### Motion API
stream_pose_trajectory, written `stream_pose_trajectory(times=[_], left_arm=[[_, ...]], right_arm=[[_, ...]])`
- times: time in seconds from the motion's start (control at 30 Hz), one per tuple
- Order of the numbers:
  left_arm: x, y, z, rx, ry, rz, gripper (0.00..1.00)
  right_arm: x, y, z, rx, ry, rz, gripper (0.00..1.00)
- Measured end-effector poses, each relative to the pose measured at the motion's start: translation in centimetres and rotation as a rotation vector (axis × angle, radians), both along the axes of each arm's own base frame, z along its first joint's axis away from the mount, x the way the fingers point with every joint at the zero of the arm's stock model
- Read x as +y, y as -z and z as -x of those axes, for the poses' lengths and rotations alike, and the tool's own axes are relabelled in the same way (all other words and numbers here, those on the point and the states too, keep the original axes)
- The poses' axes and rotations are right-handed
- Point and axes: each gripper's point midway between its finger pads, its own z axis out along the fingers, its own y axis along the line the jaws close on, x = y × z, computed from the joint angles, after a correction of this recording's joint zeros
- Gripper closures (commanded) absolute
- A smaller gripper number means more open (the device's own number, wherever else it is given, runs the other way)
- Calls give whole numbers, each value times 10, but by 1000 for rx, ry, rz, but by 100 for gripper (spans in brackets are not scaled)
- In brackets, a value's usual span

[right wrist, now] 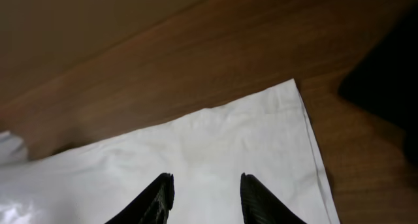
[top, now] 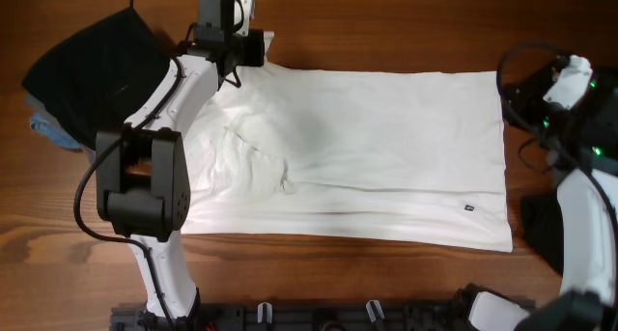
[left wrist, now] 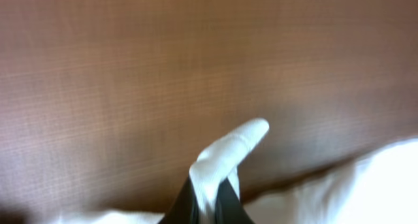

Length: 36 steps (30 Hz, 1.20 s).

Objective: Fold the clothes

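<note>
Left wrist: left gripper (left wrist: 209, 199) clamped on a corner of the limp, light T-shirt (left wrist: 230, 149); right wrist: right gripper (right wrist: 206, 186), jaws apart, over its hem corner, likely the best hold.

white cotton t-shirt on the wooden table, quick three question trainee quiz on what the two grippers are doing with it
1. True or false: the left gripper is shut on a pinch of the large white cotton T-shirt.
2. Pick one. The right gripper has its fingers: A) shut on the shirt's hem; B) apart over the shirt near its corner; C) holding a black cloth.
3. Short answer: the small black hem tag lies nearer which gripper?

Key: 1 true; 2 B; 3 the right one.
</note>
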Motion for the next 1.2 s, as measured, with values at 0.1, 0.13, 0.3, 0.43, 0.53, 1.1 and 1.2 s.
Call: stream_pose_trajectory(times=[0.1, 0.13, 0.3, 0.43, 0.53, 1.1, 1.2], left_arm=[[4, 16, 22, 110, -2, -22, 96], [6, 21, 29, 143, -2, -28, 96], [12, 38, 63, 299, -2, -55, 96], [16, 45, 84, 395, -12, -68, 96], [17, 47, 91, 426, -17, -71, 96], [12, 39, 67, 321, -19, -50, 96], [12, 39, 66, 318, -21, -48, 96]], right_arm=[[-4, 33, -15, 44, -6, -17, 57], [-6, 43, -18, 61, -6, -23, 57], [-14, 104, -25, 178, 21, -52, 57], [-18, 137, -26, 302, 50, -101, 57], [-27, 140, -38, 359, 82, -113, 55], [-39, 150, -113, 273, 96, 11, 40], [-35, 162, -119, 274, 87, 44, 37]])
